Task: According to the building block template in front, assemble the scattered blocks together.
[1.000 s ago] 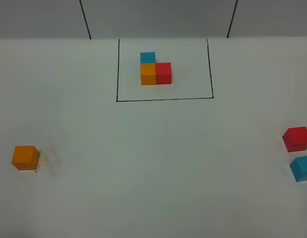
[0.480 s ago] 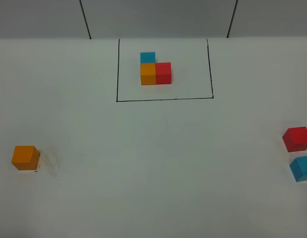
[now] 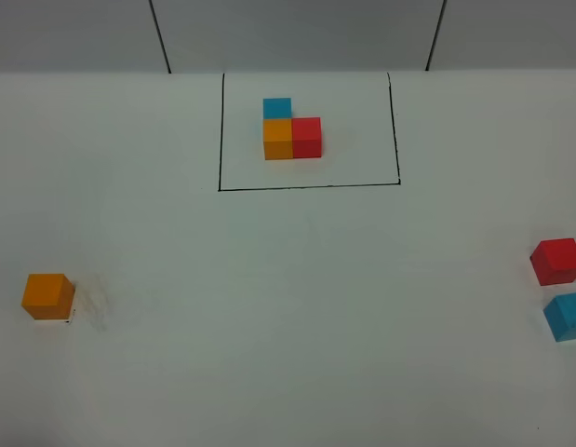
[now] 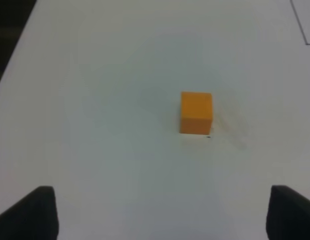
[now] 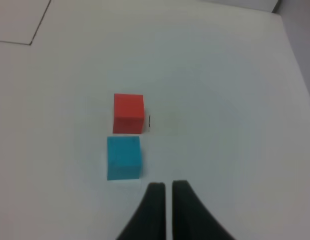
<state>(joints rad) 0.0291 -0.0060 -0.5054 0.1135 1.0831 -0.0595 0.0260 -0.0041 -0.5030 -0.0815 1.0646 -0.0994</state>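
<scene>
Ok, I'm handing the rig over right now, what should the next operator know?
Left gripper: open, empty, with the orange cube ahead of it, alone at the table's left.
Right gripper: shut, empty, near the red cube and light blue cube, which sit close but apart at the right edge.
Template: intact in its black frame.
Done: nothing assembled.
Left: join all three cubes in the template's L.
</scene>
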